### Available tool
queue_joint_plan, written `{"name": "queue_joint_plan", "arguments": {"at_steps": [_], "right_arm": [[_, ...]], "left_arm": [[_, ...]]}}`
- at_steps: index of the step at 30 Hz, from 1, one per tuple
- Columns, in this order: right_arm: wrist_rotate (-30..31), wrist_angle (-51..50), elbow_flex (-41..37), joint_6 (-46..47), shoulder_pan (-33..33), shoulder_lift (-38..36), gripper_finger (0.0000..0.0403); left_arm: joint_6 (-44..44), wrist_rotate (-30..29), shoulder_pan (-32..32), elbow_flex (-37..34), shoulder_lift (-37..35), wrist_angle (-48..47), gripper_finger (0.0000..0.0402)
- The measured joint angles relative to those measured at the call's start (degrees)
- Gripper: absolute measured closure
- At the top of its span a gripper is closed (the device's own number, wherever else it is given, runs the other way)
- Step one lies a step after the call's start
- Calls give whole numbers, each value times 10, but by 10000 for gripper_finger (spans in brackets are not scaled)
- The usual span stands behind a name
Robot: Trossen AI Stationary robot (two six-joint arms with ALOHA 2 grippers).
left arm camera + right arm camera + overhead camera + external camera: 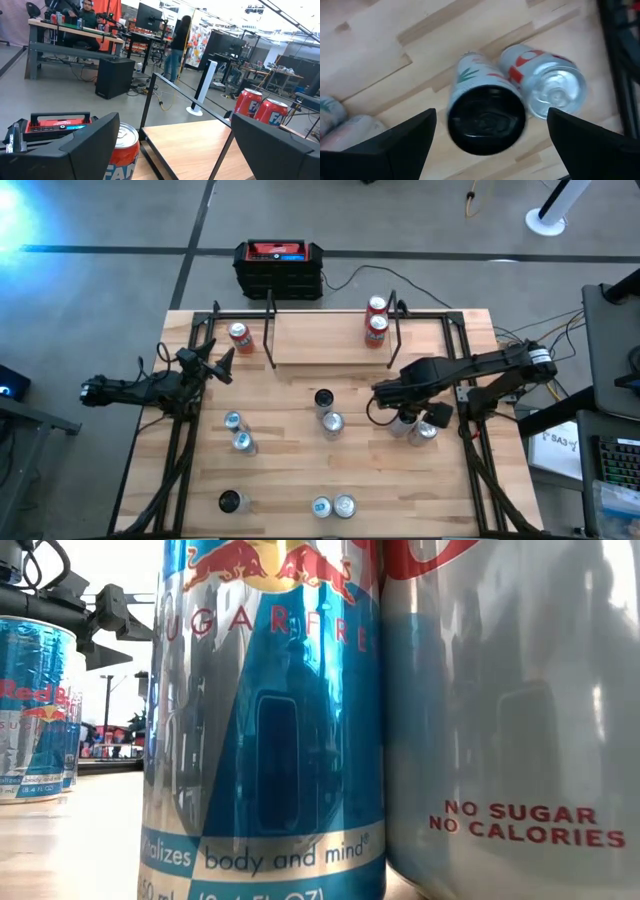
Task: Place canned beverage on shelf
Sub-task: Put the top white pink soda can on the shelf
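Fingers of the right gripper (487, 137) are being held wide apart, with nothing between them, above a black-topped can (485, 112) that is standing upright on the table (290, 480). Just beside that can a silver can (545, 85) with red marks is standing. In the high view the right arm is being stretched from the table's right edge toward the middle, bent at the elbow, with its gripper (395, 402) pointing downward over the cans at the right of centre.

Fingers of the left gripper (170, 150) are likewise being kept apart and empty. The left arm is being held low and level from the left edge, with its gripper (215, 363) aimed toward the shelf (330, 345) at the table's far side. A red can (240, 337) is standing near the shelf's left end, just ahead of that gripper, and two red cans (377, 322) are standing together at the shelf's right end.

Other cans are being left about the table: one dark-topped (323, 399) and one silver-topped (332, 422) at the centre, two (238, 432) at the left, and three along the near edge. In the low view two tall cans (270, 720) are filling the frame. A black box (279, 265) with a red top is sitting on the floor behind the table.
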Motion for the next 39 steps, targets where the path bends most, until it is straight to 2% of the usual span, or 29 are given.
{"name": "queue_joint_plan", "arguments": {"at_steps": [15,19,24,29,33,39], "right_arm": [[2,60,-36,-37,0,0,43],[11,60,-36,-41,0,0,80],[11,61,-40,-41,0,0,157],[10,68,-40,-46,0,0,162],[11,84,-40,-100,-1,0,162],[27,94,-34,-236,-10,1,162]], "left_arm": [[0,0,0,0,0,0,33],[0,0,0,0,0,0,33],[0,0,0,0,0,0,33],[0,0,0,0,0,0,33],[0,0,0,0,0,0,33],[0,0,0,0,0,0,33]]}}
